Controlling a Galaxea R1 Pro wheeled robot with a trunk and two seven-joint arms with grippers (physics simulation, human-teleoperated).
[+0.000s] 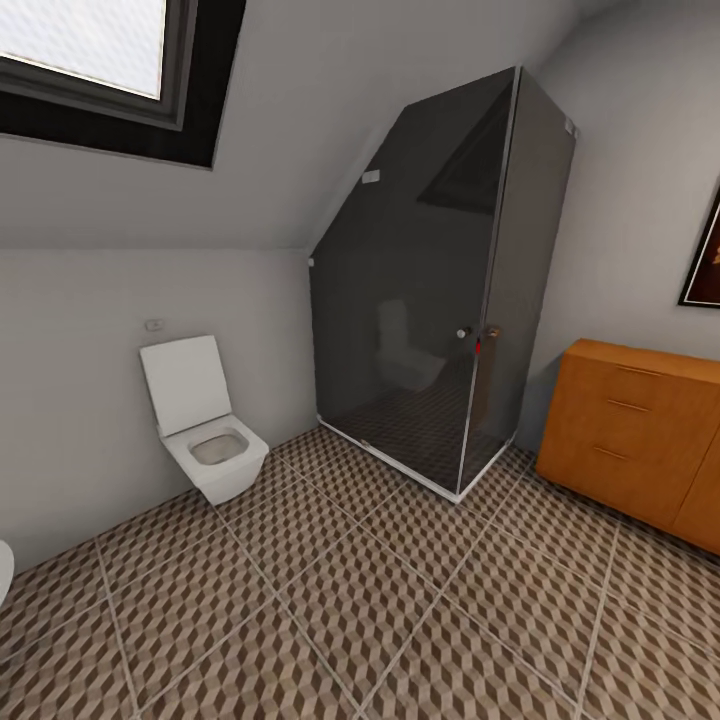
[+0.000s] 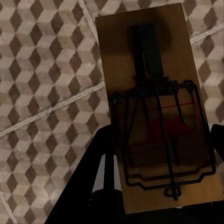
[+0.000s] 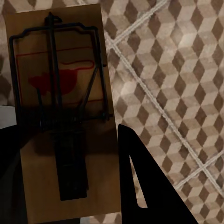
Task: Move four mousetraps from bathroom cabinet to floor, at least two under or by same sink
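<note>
Currently each hand carries 1 mousetrap above the bathroom floor [image 1: 380, 600], the large square tiles printed with brown, beige and cream cubes. In the left wrist view, a flat tan wooden mousetrap [image 2: 158, 112] with a black wire spring bar and a red mouse mark sits in the left hand [image 2: 158, 205], its dark fingers [image 2: 98, 177] closed on the board's near end. In the right wrist view, a second flat wooden mousetrap [image 3: 63, 112] of the same make is clamped in the right hand [image 3: 70, 186], one black finger [image 3: 140, 182] pressed along its long edge.

From the head view, a white square wall-hung toilet [image 1: 205, 425] stands at 9 o'clock, a smoked-glass shower cubicle [image 1: 440, 290] at 12 o'clock, and an orange wooden drawer cabinet [image 1: 635, 440] at 3 o'clock.

Judging by their look, the traps are light, stiff and thin, so a modest pinch across the bare wood suffices. The wire bar and spring look delicate and should stay clear of the fingers; the plain board end or long edges are the safest hold. Smooth wood could slip if tilted steeply, so a level lowering onto the tiles seems wise.
</note>
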